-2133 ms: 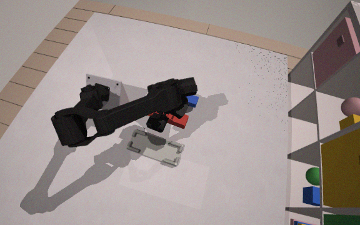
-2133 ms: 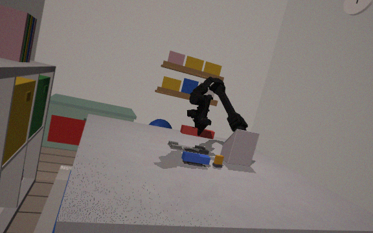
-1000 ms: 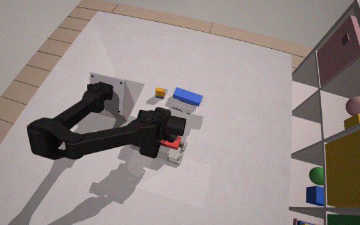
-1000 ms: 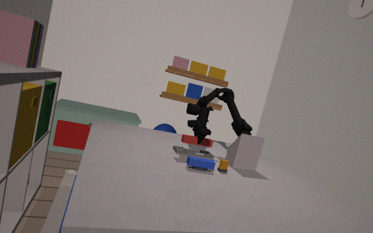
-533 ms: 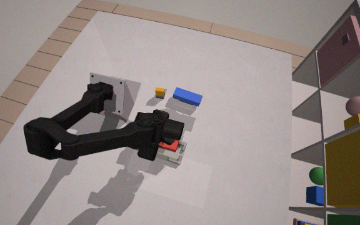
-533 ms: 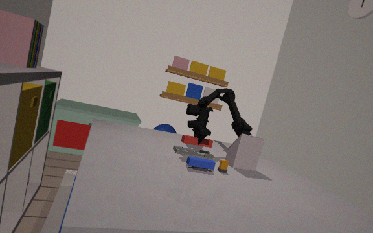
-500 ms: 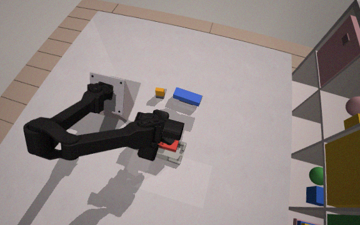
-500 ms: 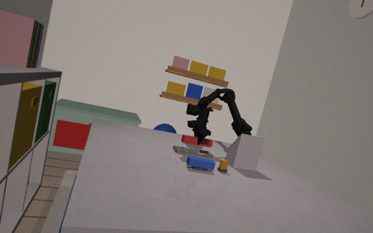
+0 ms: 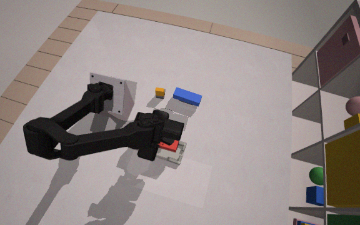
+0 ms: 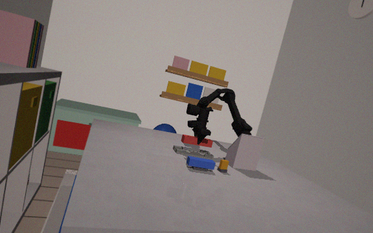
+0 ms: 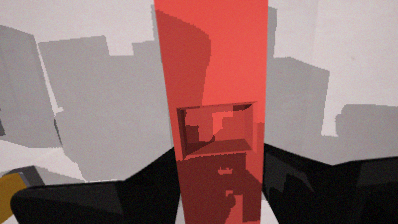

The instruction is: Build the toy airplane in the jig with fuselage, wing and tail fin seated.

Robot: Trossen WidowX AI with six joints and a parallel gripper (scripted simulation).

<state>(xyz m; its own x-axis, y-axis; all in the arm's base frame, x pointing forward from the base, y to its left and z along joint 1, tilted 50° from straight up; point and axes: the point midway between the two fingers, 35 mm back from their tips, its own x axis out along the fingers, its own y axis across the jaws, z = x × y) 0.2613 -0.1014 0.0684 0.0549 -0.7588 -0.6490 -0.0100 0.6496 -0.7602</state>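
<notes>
The red fuselage is held roughly level, with its rectangular socket facing up. My gripper is shut on it; the arm hides the fingertips in the top view. The grey jig cradle is on the table below; the exterior view shows a gap between it and the fuselage. The arm and fuselage cover part of the cradle in the top view. The blue wing and the orange tail fin are apart from the fuselage, each on a dark grey support.
The arm's pale mounting block stands near the tail fin. A shelf unit with coloured boxes and balls is at the right of the top view. Arm shadows cross the table.
</notes>
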